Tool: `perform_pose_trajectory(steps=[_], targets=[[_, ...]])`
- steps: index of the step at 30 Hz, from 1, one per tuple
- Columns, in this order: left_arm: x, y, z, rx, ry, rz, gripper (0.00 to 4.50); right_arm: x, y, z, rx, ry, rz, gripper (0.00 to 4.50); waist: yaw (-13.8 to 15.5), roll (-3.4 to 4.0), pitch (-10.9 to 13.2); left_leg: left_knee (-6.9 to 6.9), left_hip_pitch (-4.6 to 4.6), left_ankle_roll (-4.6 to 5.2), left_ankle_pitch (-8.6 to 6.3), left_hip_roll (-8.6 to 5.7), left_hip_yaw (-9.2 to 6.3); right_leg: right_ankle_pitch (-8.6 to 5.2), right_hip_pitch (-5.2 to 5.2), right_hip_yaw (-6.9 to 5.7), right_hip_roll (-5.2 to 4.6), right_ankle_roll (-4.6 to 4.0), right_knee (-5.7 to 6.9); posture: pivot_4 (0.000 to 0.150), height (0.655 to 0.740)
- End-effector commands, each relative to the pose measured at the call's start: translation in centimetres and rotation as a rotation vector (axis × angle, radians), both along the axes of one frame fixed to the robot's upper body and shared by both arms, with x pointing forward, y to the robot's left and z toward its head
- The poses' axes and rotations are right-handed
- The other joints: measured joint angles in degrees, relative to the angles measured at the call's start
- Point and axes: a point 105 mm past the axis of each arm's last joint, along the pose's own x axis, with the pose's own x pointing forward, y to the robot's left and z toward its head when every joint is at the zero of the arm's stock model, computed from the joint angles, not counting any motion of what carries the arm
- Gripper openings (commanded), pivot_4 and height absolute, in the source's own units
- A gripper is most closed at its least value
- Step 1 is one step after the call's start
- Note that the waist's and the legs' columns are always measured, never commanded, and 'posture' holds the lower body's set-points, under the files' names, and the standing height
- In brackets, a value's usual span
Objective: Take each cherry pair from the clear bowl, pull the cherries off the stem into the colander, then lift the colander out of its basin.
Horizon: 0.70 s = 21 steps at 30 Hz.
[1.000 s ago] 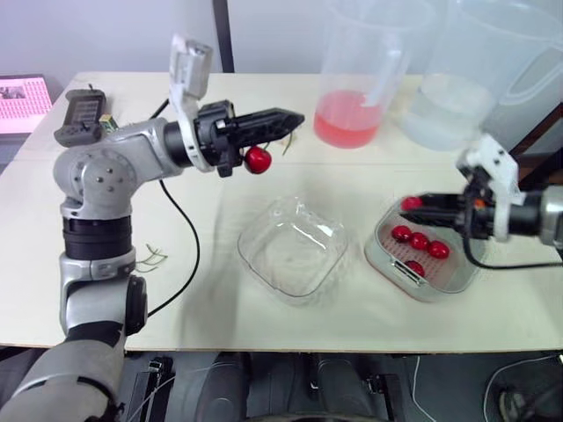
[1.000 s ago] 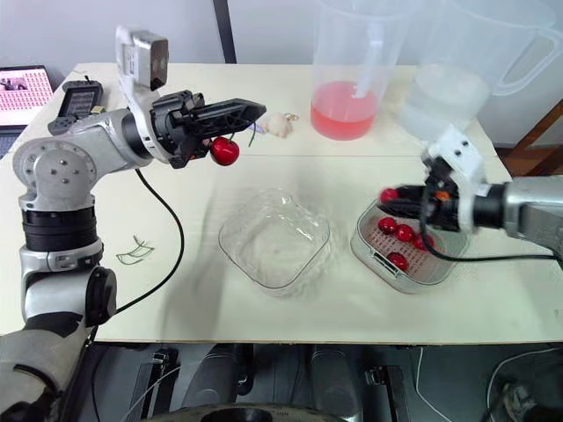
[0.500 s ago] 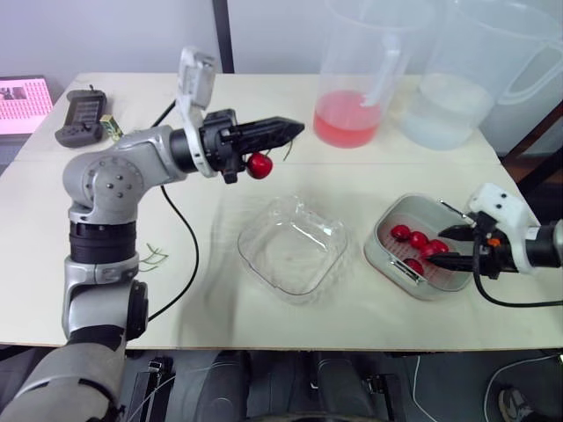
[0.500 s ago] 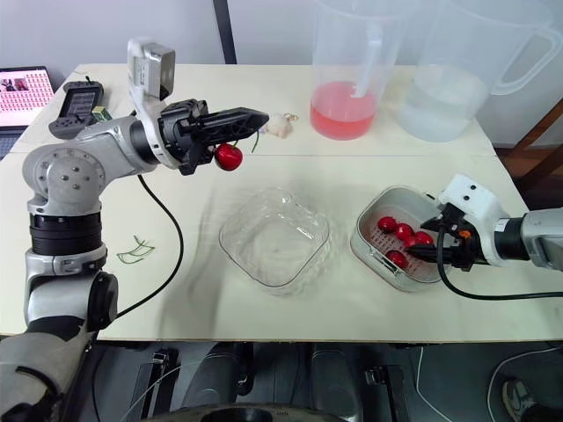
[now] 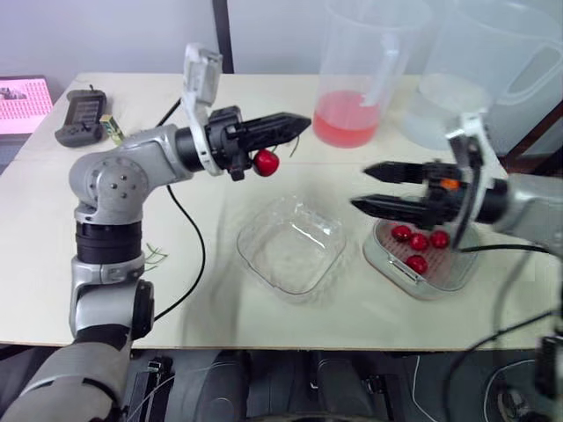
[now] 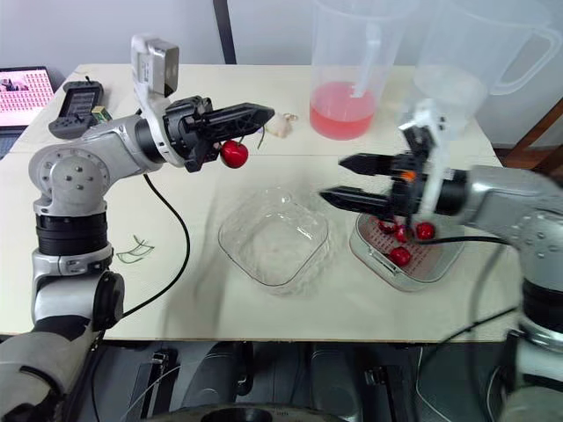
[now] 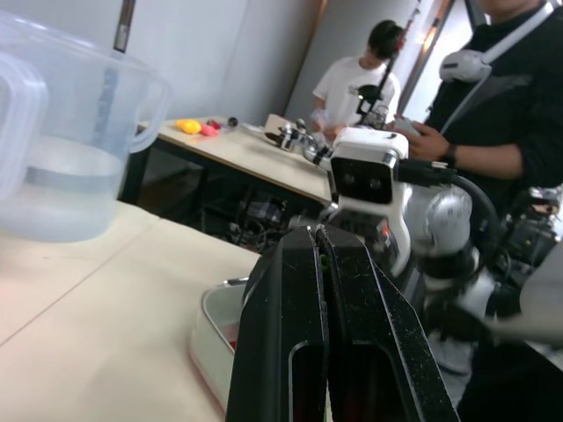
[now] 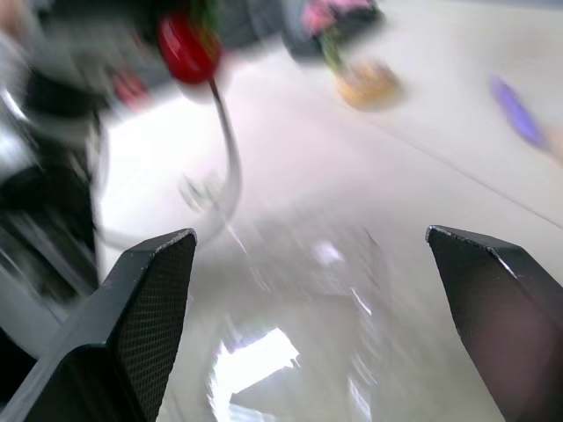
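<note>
Cherry: one red cherry (image 5: 266,162) hangs from a thin green stem (image 5: 288,145), in the air over the table (image 5: 220,290), just past the far left corner of the clear bowl (image 5: 257,230).
Left jaws: clenched on the stem, tips pointing toward the robot's right.
Handling: probably light, smooth-skinned and easily bruised. The stem looks thin enough to snap or slip.
Where to hold: around the middle of the fruit with a gentle squeeze, then a straight pull away from the stem.
Right jaws: spread wide and grasping nothing, in the air between the clear bowl and the colander, aimed toward the cherry.
Clear bowl: appears empty, at the middle of the table.
Colander (image 5: 450,276): on the robot's right, seated in its basin (image 5: 373,249), with several loose cherries (image 5: 417,263) inside.
Left wrist view: a sliver of green pinched between the closed tips, and people (image 7: 506,97) standing beyond the table.
Right wrist view: blurred, with the cherry dangling on its curved stem ahead of the wide-apart jaws.
Behind: a pitcher (image 5: 352,114) holding pink liquid.
</note>
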Motion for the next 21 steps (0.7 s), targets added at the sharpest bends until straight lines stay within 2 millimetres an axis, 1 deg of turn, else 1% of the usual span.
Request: perform_pose_trajectory(steps=[1, 7, 15, 19, 21], targets=[[-0.7, 0.1, 1.8, -0.034, -0.055, -0.011, 0.00, 0.4, 2.0, 1.3, 0.125, -0.020, 0.015, 4.48, -0.1, 0.00, 0.0, 0.00, -0.04, 0.00, 0.00, -0.03, 0.01, 0.04, -0.01, 0.01, -0.04, 0.08, -0.02, 0.150, 0.7383], [-0.9, 0.0, 2.0, -0.036, -0.054, -0.014, 0.00, 0.8, 4.2, 2.1, 0.236, -0.008, 0.047, 4.48, -0.1, 0.01, 0.0, 0.01, -0.03, 0.00, 0.00, -0.02, 0.01, 0.07, -0.01, 0.00, -0.04, 0.12, 0.01, 0.150, 0.7383], [-1.1, 0.0, 1.9, -0.038, -0.047, -0.020, 0.00, 0.4, 7.0, 2.1, 0.265, 0.011, 0.117, 4.48, -0.4, 0.02, 0.0, -0.01, 0.09, 0.00, 0.00, -0.01, 0.01, 0.07, -0.01, 0.00, -0.01, 0.12, 0.17, 0.150, 0.7383], [-1.2, 0.1, 1.9, -0.040, -0.040, -0.019, 0.00, 0.6, 7.8, 2.5, 0.291, 0.011, 0.129, 4.48, -0.4, 0.02, 0.0, -0.01, 0.09, 0.00, 0.00, 0.00, 0.01, 0.06, -0.01, 0.00, -0.01, 0.11, 0.17, 0.150, 0.7383], [-1.1, 0.1, 2.0, -0.051, -0.035, -0.016, 0.00, 0.6, 8.1, 2.7, 0.299, 0.010, 0.136, 3.91, -0.4, 0.02, 0.0, -0.01, 0.09, 0.00, 0.00, 0.00, 0.01, 0.07, -0.01, 0.01, -0.01, 0.12, 0.17, 0.150, 0.7383]])
